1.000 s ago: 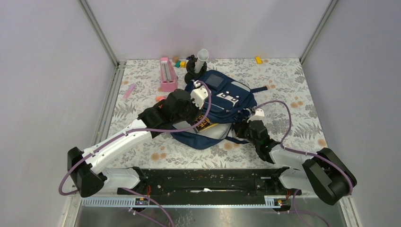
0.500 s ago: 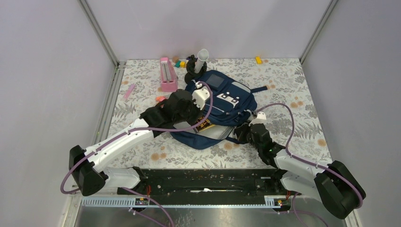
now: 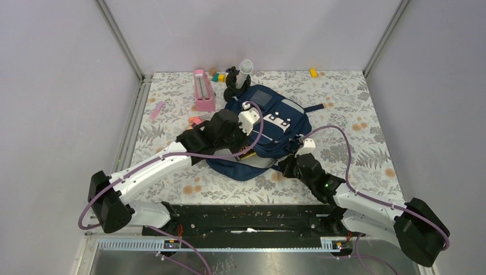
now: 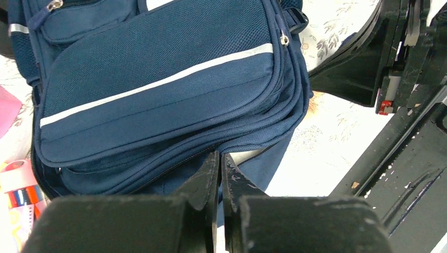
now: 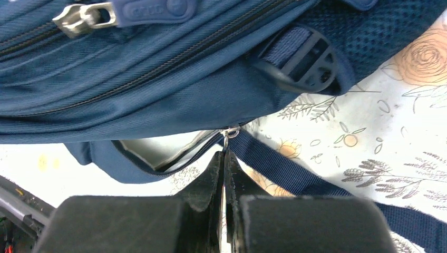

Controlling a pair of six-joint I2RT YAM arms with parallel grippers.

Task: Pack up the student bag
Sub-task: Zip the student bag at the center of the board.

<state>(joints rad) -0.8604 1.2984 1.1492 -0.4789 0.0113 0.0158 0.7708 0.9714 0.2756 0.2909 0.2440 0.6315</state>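
The student bag (image 3: pixel 275 123) lies flat in the middle of the table (image 3: pixel 355 103), with its open mouth (image 5: pixel 158 151) on the near side. The right gripper (image 5: pixel 223 155) has its 2 fingers pinched on the little metal zip pull (image 5: pixel 230 132) at the near right corner. The left gripper (image 4: pixel 219 157) is pressed together too, at the bag's near left edge. I cannot tell if cloth is between its fingers. To zip well, I think the right one should pull slowly along the zip line. The left should hold the bag so it does not slide.
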